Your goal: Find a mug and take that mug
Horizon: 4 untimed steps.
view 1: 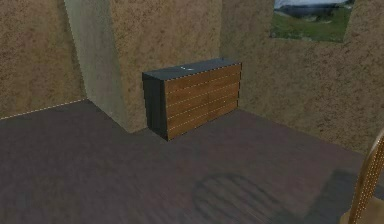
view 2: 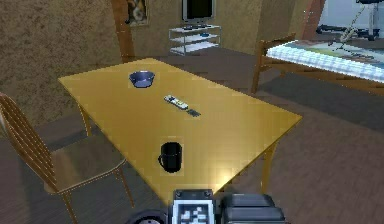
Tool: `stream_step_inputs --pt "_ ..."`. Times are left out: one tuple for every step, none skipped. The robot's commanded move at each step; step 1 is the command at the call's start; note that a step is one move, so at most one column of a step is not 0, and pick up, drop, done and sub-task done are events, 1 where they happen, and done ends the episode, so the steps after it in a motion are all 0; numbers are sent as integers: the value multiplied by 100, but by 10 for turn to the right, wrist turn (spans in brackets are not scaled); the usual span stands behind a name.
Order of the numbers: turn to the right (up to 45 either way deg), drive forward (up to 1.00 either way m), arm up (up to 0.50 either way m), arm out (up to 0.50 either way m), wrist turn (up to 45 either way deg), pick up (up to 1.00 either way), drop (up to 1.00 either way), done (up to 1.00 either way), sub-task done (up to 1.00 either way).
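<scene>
- Forward view: rough, grainy tan walls stand around a dark floor. A boxy dresser (view 1: 195,100) with a dark frame and wood-grain drawer fronts stands against the far wall.
- A framed landscape picture (view 1: 312,18) hangs high on the right. A curved wooden chair back (view 1: 365,185) shows at the near right edge.
- Arm side view: a wooden chair (view 2: 50,150) with a slatted back stands at the near left, its seat just beside the table's left side.
- The table (view 2: 240,125) is a smooth yellow slab on thin legs.
- A round bluish bowl (view 2: 143,77) sits at the table's far left end. What is in it cannot be told.
- The gripper (view 2: 150,216) shows as a dark body at the bottom edge. Its far end is hard to make out, so the state of its fingers and whether it holds anything cannot be told.
- The mug (view 2: 171,156), dark and cylindrical, stands upright on the table's near end, just beyond the gripper.
- A slim remote (view 2: 182,104) lies flat mid-table.
- A pale shelf stand (view 2: 195,38) with a television (view 2: 198,10) on top is against the far wall.
- A wood-framed bed (view 2: 320,60) with a light checked cover is at the far right.
</scene>
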Motion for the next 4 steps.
stream_step_inputs --pt "0 0 0 30 0 0 0 0 0" --pt "0 0 0 0 450 0 0 0 0" --pt "0 0 0 0 450 0 0 0 0" --pt "0 0 0 0 450 0 0 0 0"
